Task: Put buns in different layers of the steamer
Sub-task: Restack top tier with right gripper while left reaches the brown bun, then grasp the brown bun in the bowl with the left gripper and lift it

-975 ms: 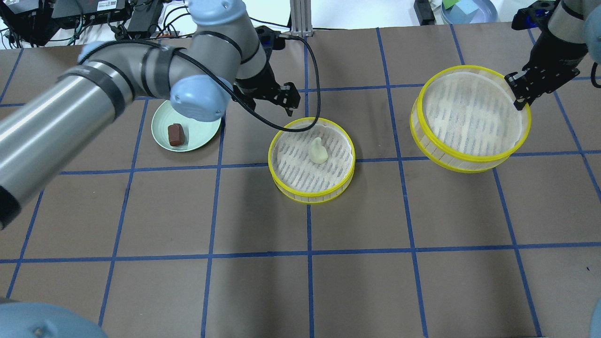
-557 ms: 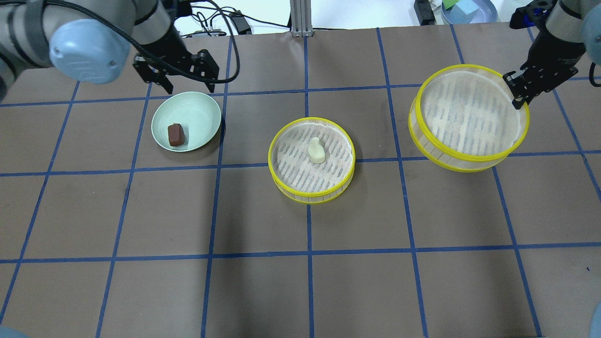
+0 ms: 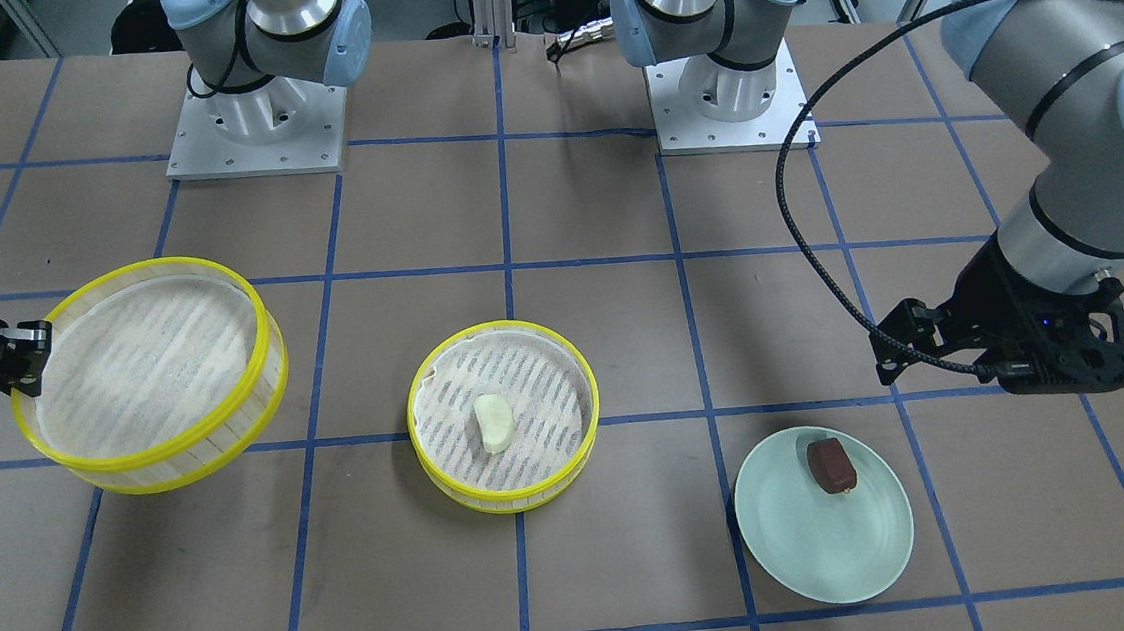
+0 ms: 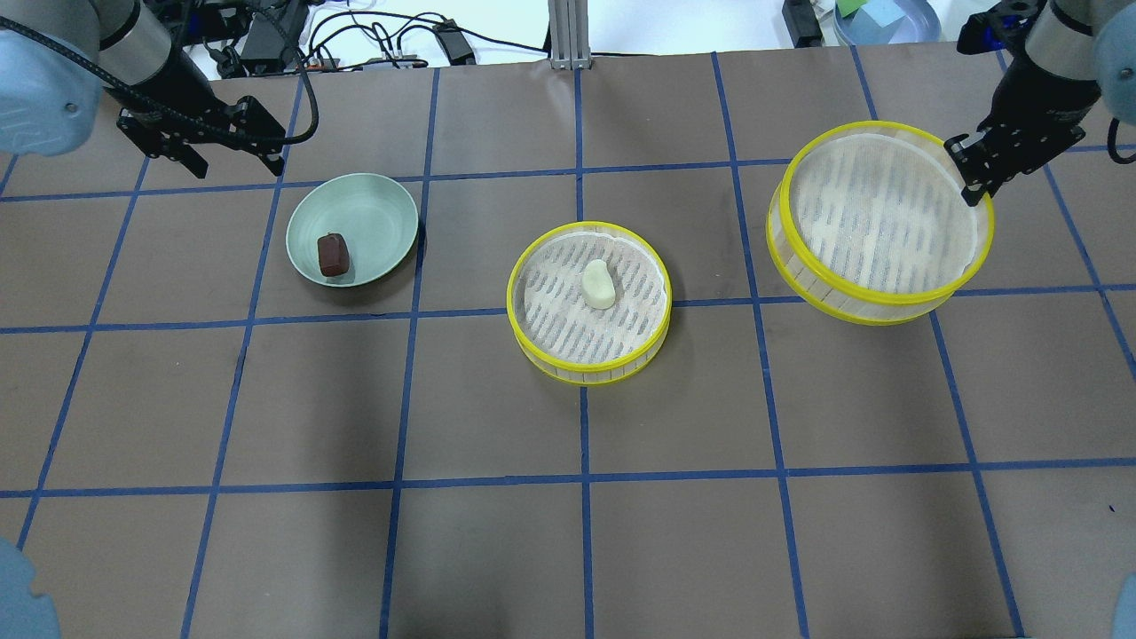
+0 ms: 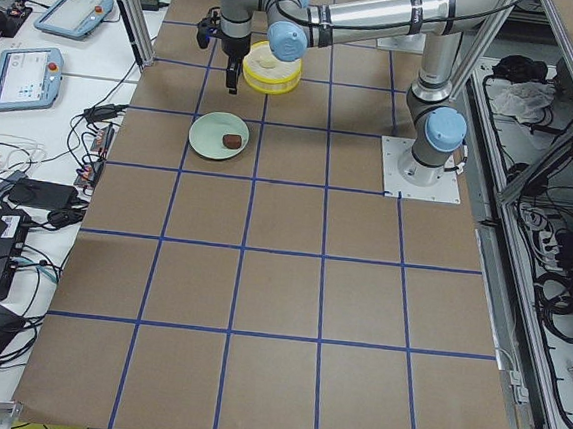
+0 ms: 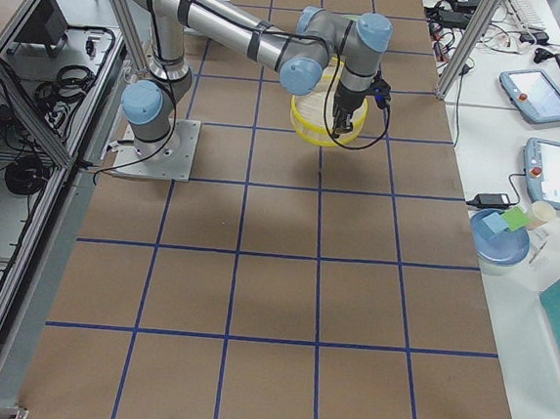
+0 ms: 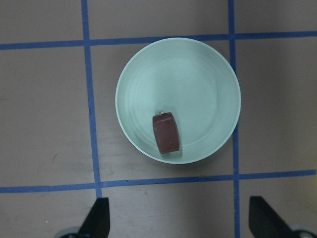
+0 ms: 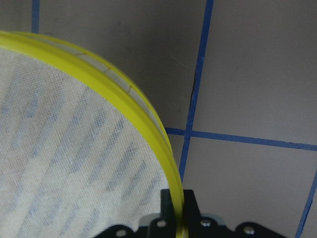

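The cream bun [image 4: 598, 284] lies in the middle steamer layer [image 4: 515, 306] on the table, also seen in the front view [image 3: 493, 423]. The brown bun [image 4: 333, 255] lies on the pale green plate [image 4: 390, 200]. My left gripper [image 4: 235, 167] is open and empty, hovering high above the plate. Its wrist view shows the brown bun [image 7: 166, 132] ahead of the fingertips [image 7: 99, 218]. My right gripper [image 4: 974, 182] is shut on the far-right rim of the second steamer layer [image 4: 852, 306]. It holds that layer tilted above the table, with the rim [image 8: 148, 124] between the jaws.
The table is brown paper with a blue tape grid. Both arm bases [image 3: 256, 119] stand at the robot side. Cables and boxes [image 4: 373, 35] lie past the far edge. A light blue bowl [image 4: 887, 18] sits at the far right.
My left gripper swung left from the middle steamer layer to above the plate. The cream bun tipped over and now lies flat. The held layer shifted slightly left.
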You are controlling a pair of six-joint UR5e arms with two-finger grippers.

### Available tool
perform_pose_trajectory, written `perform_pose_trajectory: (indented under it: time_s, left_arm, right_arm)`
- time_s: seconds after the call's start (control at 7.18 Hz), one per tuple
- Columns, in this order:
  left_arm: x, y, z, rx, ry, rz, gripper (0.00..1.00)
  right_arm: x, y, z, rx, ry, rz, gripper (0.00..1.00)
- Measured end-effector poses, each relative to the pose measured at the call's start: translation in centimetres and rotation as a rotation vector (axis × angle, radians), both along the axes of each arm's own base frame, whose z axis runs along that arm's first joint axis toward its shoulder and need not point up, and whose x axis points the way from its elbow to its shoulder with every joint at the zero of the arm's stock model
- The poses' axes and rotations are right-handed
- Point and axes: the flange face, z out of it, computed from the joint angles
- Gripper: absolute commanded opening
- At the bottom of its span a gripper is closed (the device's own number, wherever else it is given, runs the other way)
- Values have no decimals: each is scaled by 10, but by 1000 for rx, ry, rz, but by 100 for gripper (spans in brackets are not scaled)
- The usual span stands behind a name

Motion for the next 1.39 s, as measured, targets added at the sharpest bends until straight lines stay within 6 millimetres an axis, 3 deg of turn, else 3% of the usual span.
perform_pose_trajectory:
  time_s: [0.14, 0.28, 0.56, 0.97, 1.11, 1.39]
  left_arm:
    - [5, -8, -26, -24, 17, 4, 100]
    - [6, -14, -55, -55, 29, 3, 100]
    - [6, -24, -102, -77, 37, -10, 84]
    - [4, -32, -147, -42, 46, -47, 87]
    - [4, -33, -157, -28, 50, -48, 86]
    - [4, -36, -176, -3, 60, -42, 86]
  right_arm:
    - [21, -2, 1, -5, 11, 21, 0]
    - [55, -2, 2, -8, 26, 33, 0]
    - [141, 6, 2, -24, 44, -28, 0]
    - [263, 25, -28, -19, 38, -160, 0]
    - [283, 25, -44, -7, 41, -183, 0]
    - [301, 23, -71, 24, 43, -204, 0]
